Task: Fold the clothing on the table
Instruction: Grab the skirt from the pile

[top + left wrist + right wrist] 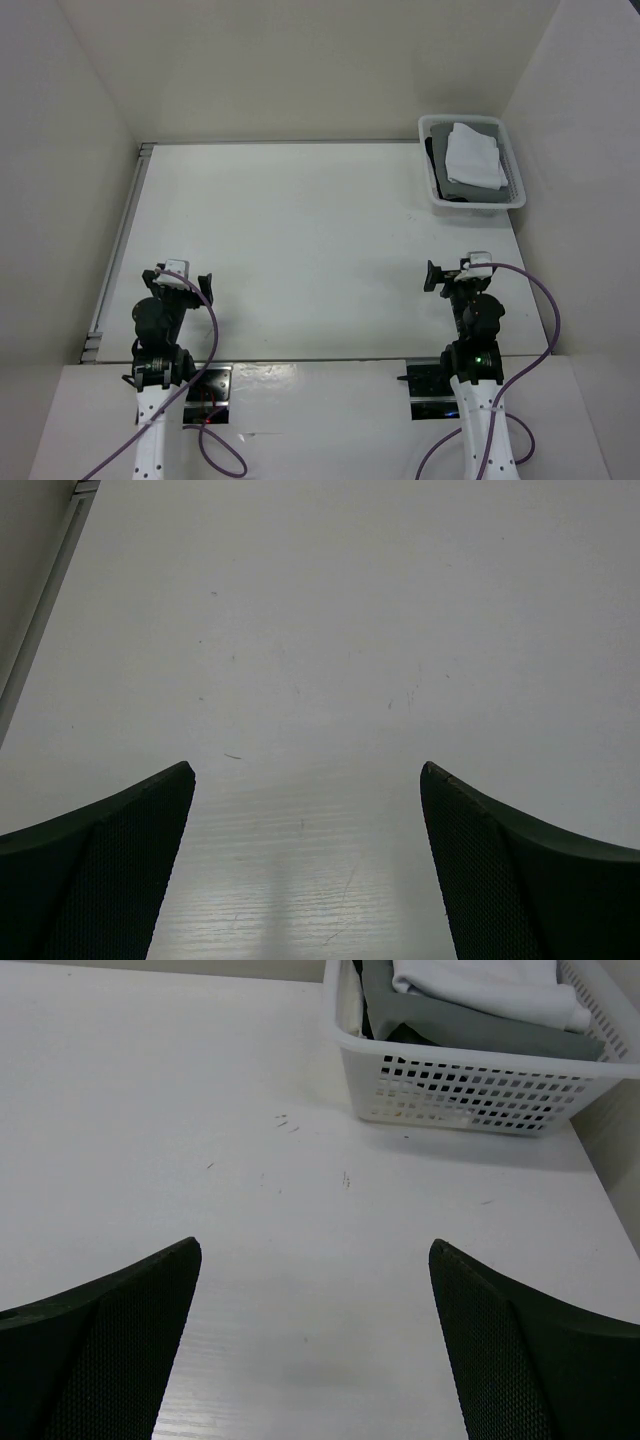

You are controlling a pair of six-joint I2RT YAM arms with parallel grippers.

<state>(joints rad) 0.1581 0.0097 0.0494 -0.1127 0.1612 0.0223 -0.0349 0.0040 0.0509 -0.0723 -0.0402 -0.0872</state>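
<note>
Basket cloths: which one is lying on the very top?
The white clothing is on top. The dark grey cloth lies under it, both inside the white basket.

Light is bright, diffuse and overhead. The white walls (300, 60) bounce it, so shadows are weak. The tabletop (300, 230) is near blown out in the top view, with little texture. There's specular glare on the glossy near strip (320, 372). The left wrist view is greyer, with a pale reflection streak by the left claw (308, 770). The basket (470, 1100) throws a soft shadow on its near side. The left claw and right claw (315, 1245) are underexposed, their mesh faint. Focus is sharp.
</note>
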